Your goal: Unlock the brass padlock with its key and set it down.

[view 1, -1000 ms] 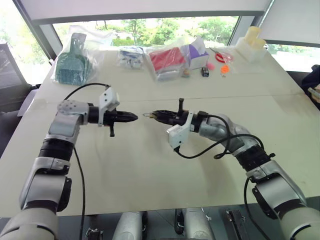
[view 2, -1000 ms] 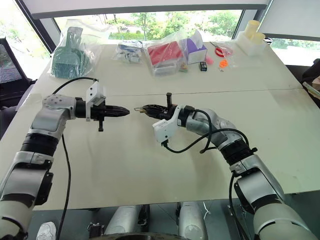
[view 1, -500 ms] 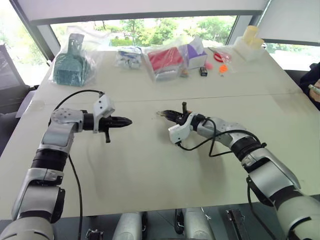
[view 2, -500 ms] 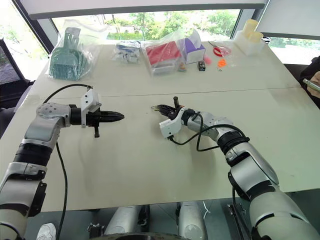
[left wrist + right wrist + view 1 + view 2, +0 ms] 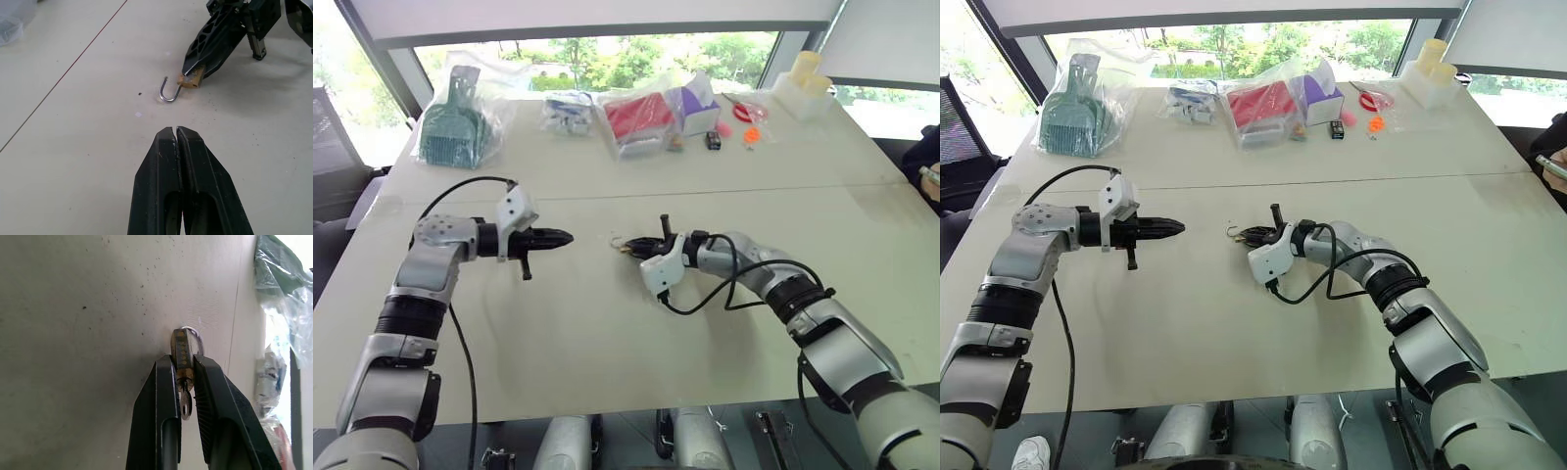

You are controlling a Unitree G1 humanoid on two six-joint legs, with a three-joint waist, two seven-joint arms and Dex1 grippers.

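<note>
We see the brass padlock (image 5: 191, 78) as dull yellow metal, its shackle shiny; the tabletop (image 5: 73, 147) looks matt, speckled.

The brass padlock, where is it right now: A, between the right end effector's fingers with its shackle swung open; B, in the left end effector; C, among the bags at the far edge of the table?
A: the brass padlock sits between the right end effector fingers, shackle hooked open.

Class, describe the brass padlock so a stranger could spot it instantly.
Find the white table. Near its middle, the right gripper touches the surface. Between its fingers sits the brass padlock: a tiny yellow block, silvery shackle swung open, unlike the bagged items along the far edge.
</note>
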